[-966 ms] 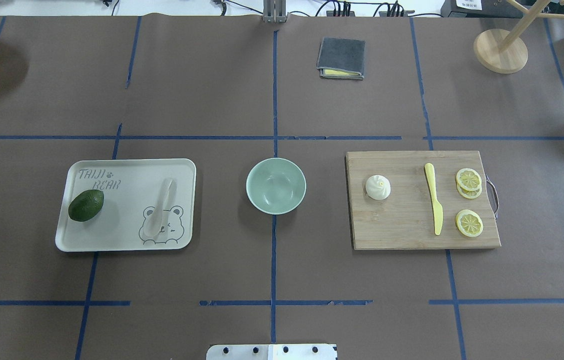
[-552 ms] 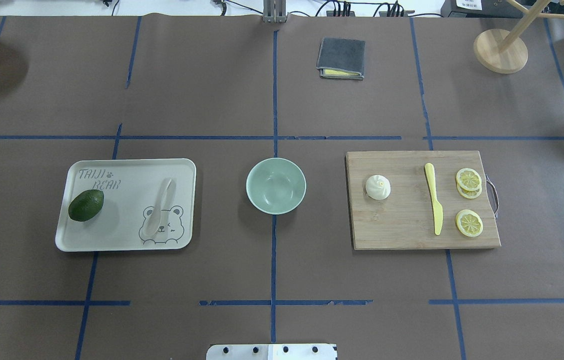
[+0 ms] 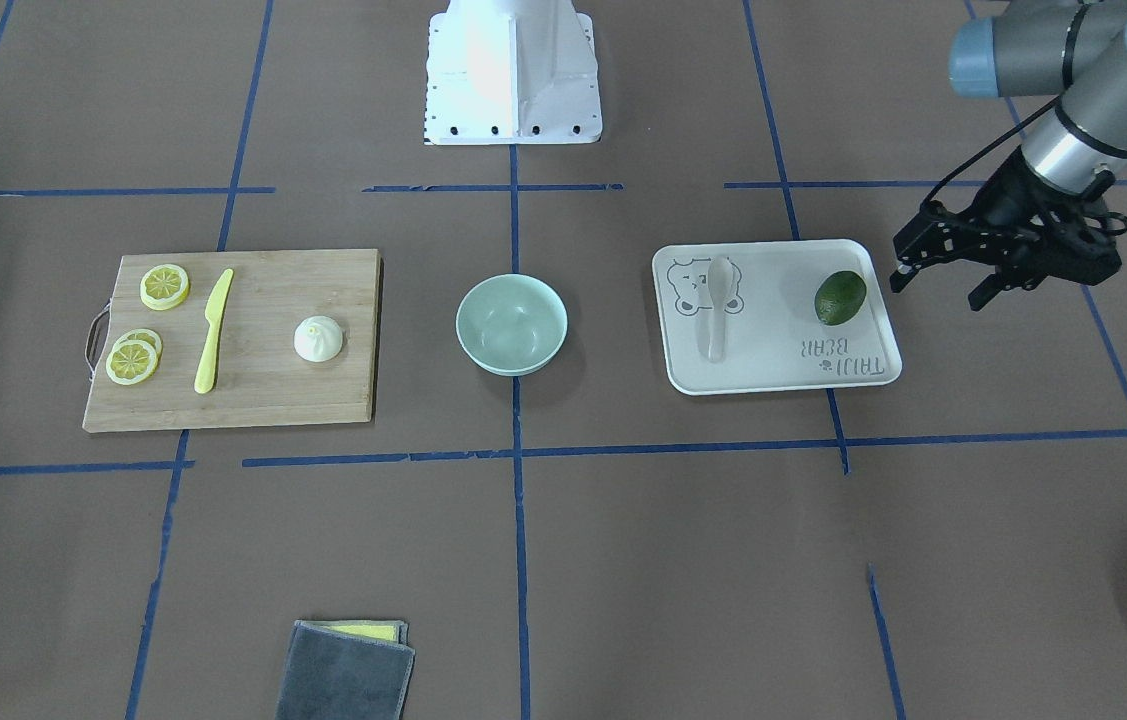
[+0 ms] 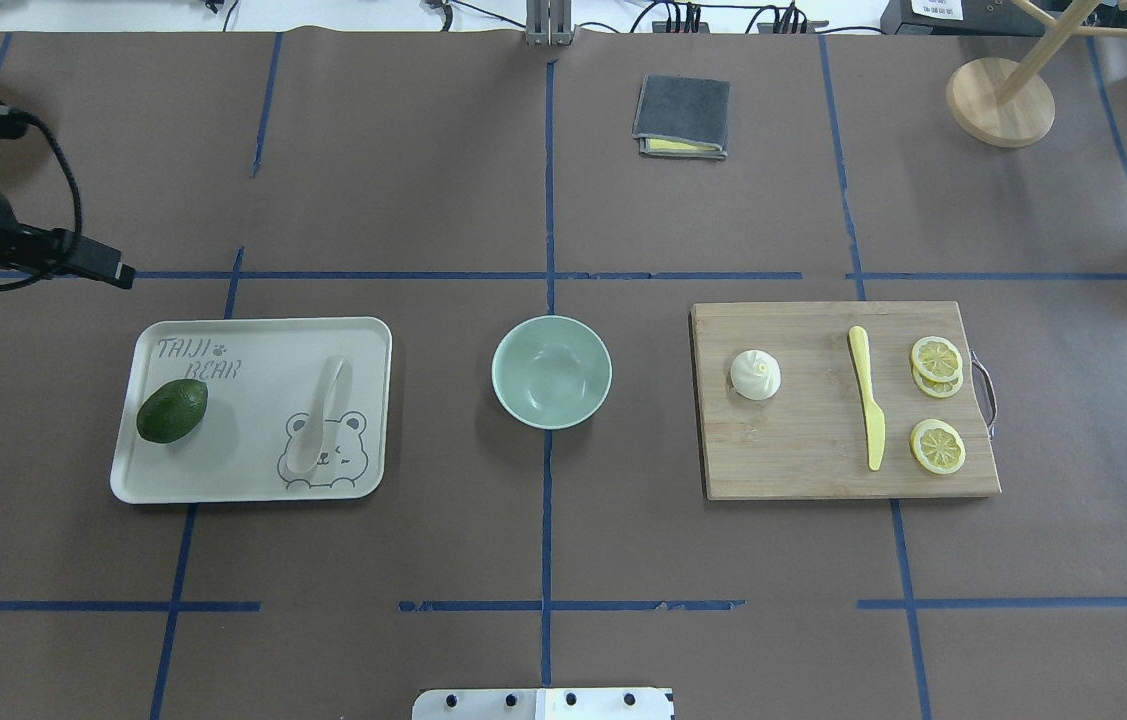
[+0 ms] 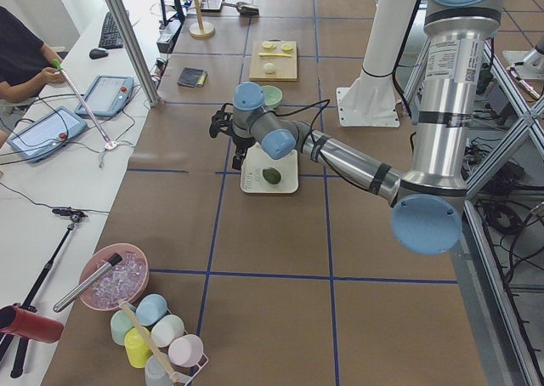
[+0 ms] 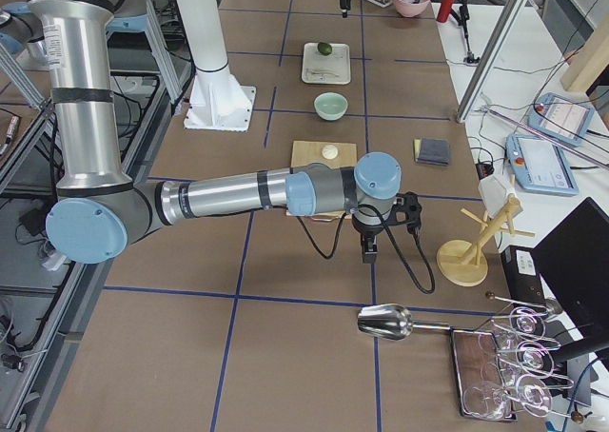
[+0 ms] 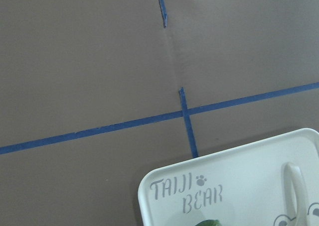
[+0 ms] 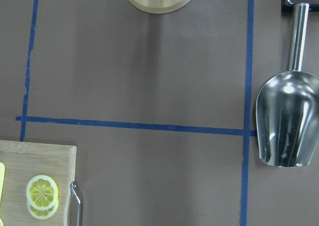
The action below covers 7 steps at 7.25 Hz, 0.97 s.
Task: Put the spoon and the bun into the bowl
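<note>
The left gripper point(image 3: 938, 285) hangs open and empty just beside the tray point(image 3: 783, 350). Past the avocado point(image 3: 840, 297) from it, the spoon point(image 3: 718, 305) lies on the tray. Farther on stands the bowl point(image 3: 511, 322), then the bun point(image 3: 319, 338) on the cutting board point(image 3: 253, 400). The right gripper point(image 6: 369, 249) hovers beyond the board; its jaws are open.

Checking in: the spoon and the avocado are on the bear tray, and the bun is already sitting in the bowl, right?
Not quite. The bun is not in the bowl, which is empty. The bun sits on the cutting board, as the overhead view shows. The spoon and the avocado are on the bear tray, as you said.
</note>
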### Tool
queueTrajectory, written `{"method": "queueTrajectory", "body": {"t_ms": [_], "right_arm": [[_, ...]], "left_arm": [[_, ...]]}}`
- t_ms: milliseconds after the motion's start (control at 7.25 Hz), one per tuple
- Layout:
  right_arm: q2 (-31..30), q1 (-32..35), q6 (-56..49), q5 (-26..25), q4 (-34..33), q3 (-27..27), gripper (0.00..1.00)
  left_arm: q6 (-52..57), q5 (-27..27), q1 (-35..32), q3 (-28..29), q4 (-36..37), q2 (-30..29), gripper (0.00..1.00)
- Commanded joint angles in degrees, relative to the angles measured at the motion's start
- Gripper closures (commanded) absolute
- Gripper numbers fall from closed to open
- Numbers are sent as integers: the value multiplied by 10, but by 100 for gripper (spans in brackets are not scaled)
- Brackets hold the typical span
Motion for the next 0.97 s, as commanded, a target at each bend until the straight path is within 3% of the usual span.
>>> {"method": "queueTrajectory", "body": {"t_ms": [0, 276, 828], "right_arm": [[3, -49, 111, -5, 10, 54, 0], [3, -80, 201, -5, 50, 71, 0], [4, -152, 299, -26, 73, 109, 0]], "left_arm": [[-95, 65, 83, 4, 1, -33, 0], [-174, 139, 151, 31, 3, -70, 4], [-197, 176, 207, 97, 2, -114, 4]]}}
